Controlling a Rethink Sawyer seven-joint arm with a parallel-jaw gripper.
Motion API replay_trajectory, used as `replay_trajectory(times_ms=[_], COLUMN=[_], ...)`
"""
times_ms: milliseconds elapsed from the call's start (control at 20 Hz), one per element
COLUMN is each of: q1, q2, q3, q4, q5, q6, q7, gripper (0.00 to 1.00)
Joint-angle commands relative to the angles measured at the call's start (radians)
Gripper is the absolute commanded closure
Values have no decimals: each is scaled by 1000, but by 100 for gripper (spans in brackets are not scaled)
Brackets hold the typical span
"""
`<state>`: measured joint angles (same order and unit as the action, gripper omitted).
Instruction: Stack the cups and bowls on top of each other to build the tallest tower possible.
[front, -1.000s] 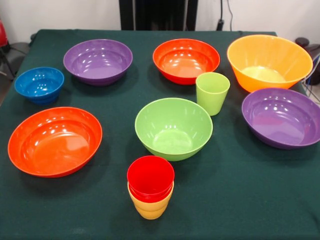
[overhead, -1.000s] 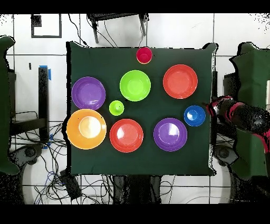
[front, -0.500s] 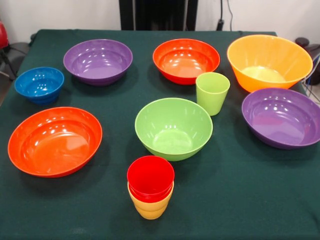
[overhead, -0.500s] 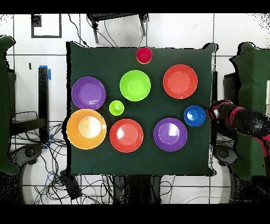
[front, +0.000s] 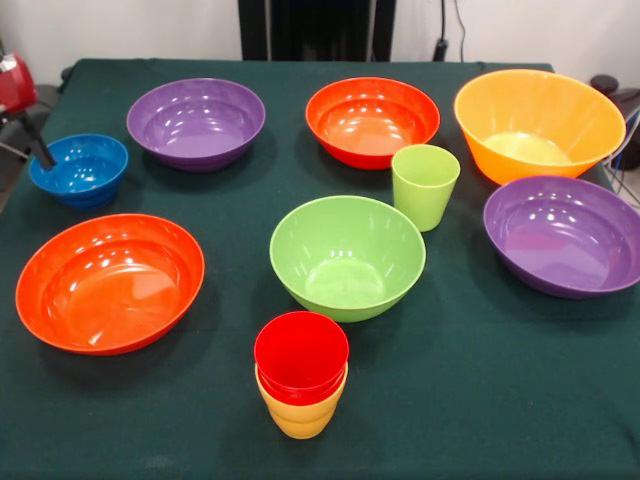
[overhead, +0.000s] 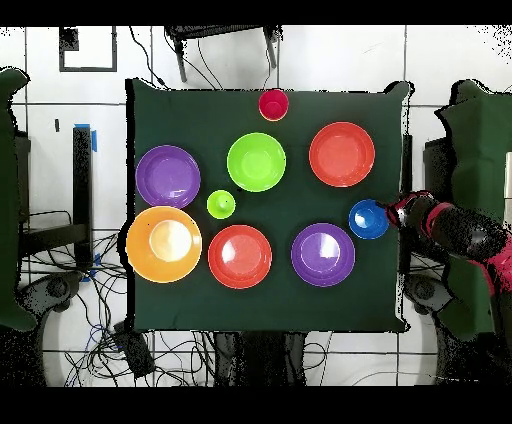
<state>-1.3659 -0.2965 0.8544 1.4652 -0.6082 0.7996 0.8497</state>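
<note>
Front view: red cup (front: 301, 356) nested in yellow cup (front: 300, 410) at lower centre of the green cloth (front: 480, 380); light green bowl (front: 347, 256) just above that pair, mid-frame; light green cup (front: 424, 185) upright beside it at upper right, apart from the rest; red-orange bowl (front: 108, 281) at left; second red-orange bowl (front: 372, 120) at upper centre; purple bowl (front: 196, 122) at upper left; second purple bowl (front: 563, 233) at right; large orange bowl (front: 538, 122) at upper right, just above that purple one; small blue bowl (front: 79, 168) at far left. Gripper (front: 38, 152) entering at left edge, a dark finger tip reaching to the blue bowl's rim; cannot tell how far open, nor whether anything is held. Overhead: arm (overhead: 455, 228) at right edge, its end right beside the blue bowl; no bowl stacked yet.
</note>
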Motion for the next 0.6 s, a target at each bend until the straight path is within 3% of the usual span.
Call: replay_trajectory(times_ms=[50,600], q1=[47,54], q2=[54,93], q3=[-55,-71], q4=[59,36], q5=[-82,-97], q6=[-73,-95], q7=[-80,-95], gripper=[0,0])
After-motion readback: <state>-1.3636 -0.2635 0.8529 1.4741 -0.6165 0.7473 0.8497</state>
